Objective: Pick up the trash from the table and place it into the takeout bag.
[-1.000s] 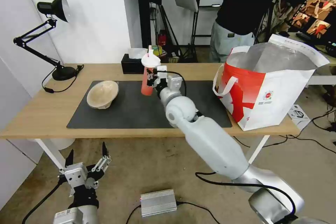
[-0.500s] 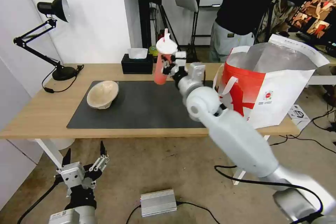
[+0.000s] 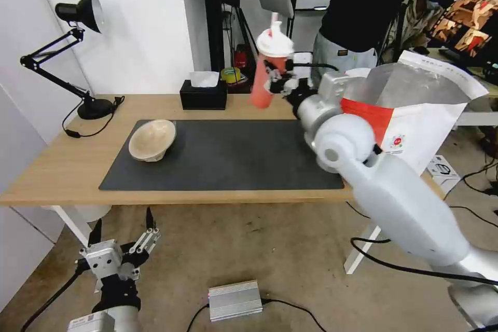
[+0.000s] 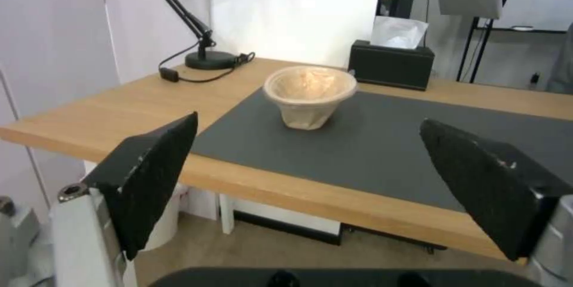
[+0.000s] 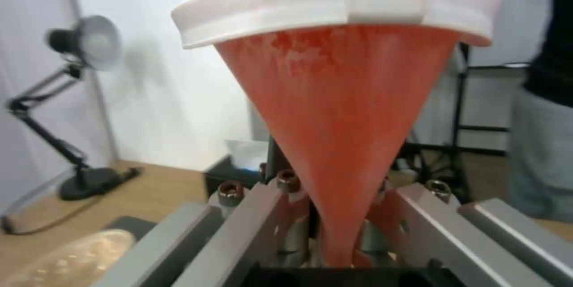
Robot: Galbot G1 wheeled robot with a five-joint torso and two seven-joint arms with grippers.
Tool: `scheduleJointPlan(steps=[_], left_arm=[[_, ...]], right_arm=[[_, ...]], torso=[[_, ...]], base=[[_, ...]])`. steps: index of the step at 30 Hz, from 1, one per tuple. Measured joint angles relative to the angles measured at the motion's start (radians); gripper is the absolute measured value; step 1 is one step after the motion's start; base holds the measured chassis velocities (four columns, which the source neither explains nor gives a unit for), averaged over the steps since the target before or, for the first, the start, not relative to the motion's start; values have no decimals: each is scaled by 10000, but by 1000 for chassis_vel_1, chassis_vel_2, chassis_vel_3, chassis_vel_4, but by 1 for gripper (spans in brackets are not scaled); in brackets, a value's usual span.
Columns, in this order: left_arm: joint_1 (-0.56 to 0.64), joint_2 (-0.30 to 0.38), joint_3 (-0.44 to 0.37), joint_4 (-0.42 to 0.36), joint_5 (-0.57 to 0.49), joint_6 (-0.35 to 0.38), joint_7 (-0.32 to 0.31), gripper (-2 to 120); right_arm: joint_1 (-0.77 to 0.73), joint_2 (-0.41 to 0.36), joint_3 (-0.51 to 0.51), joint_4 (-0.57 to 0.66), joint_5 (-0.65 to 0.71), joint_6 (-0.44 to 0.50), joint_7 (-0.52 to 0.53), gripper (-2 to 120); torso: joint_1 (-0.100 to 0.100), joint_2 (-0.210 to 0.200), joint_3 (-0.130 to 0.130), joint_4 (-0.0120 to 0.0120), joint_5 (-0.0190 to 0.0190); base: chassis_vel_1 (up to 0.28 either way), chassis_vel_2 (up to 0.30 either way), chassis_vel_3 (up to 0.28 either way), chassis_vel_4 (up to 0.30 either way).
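Pincer on my left arm [image 3: 123, 231] is held out in front of the desk, higher than its top, fingers spread wide around nothing. On the grey mat [image 3: 223, 155] sits the beige pulp bowl [image 3: 152, 139]. Right pincer [image 3: 277, 79] is clamped on the red drink cup [image 3: 267, 75], held in the air above the desk's far edge, just left of the takeout bag [image 3: 415, 114]. Its round logo [image 3: 397, 141] is too small to read.

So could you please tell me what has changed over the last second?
The right hand, shut on the red drink cup, has carried it up off the mat and rightward toward the takeout bag. The beige pulp bowl stayed put, and the left hand stays open in front of the table, higher than its top.
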Motion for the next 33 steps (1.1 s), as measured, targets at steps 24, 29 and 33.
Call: scheduleJointPlan(steps=[24, 29, 33], left_arm=[[-156, 129, 88, 142, 13, -21, 12, 100], [-161, 124, 106, 167, 8, -22, 11, 100], [-147, 118, 127, 164, 8, -22, 11, 100]], right_arm=[[-489, -1784, 2063, -122, 797, 87, 39, 3], [-401, -1901, 2347, -307, 969, 145, -43, 3], [-350, -1963, 2410, -418, 1149, 262, -14, 3]], torso=[[0, 0, 0, 0, -1], [0, 0, 0, 0, -1], [0, 0, 0, 2, -2]], base=[[0, 0, 0, 0], [0, 0, 0, 0], [0, 0, 0, 0]])
